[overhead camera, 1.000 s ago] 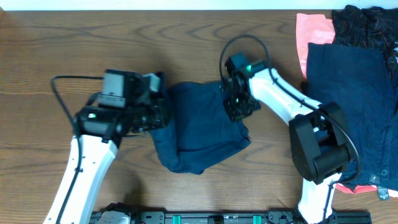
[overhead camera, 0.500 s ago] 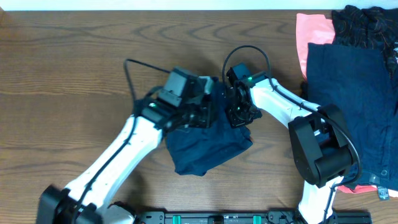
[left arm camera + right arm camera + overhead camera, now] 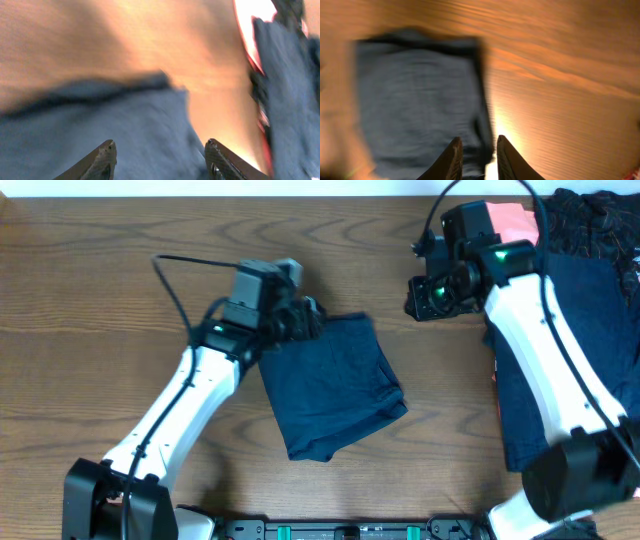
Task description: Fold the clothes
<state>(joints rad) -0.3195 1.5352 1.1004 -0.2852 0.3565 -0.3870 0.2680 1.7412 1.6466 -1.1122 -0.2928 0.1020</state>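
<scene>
Fingers (image 3: 102, 159) of the left gripper (image 3: 160, 162) stand wide apart with nothing between them. They are at the upper left corner of the folded navy garment (image 3: 330, 385), which lies mid-frame in the overhead view. The right gripper (image 3: 478, 156), up and to the right over bare table (image 3: 100, 280), shows only a narrow, empty gap. The unfolded pile (image 3: 600, 330) fills the right edge. One likely risk is the left fingers snagging the top layer and dragging the fold open. The garment's long axis runs top to bottom, with its lower end leaning right.
</scene>
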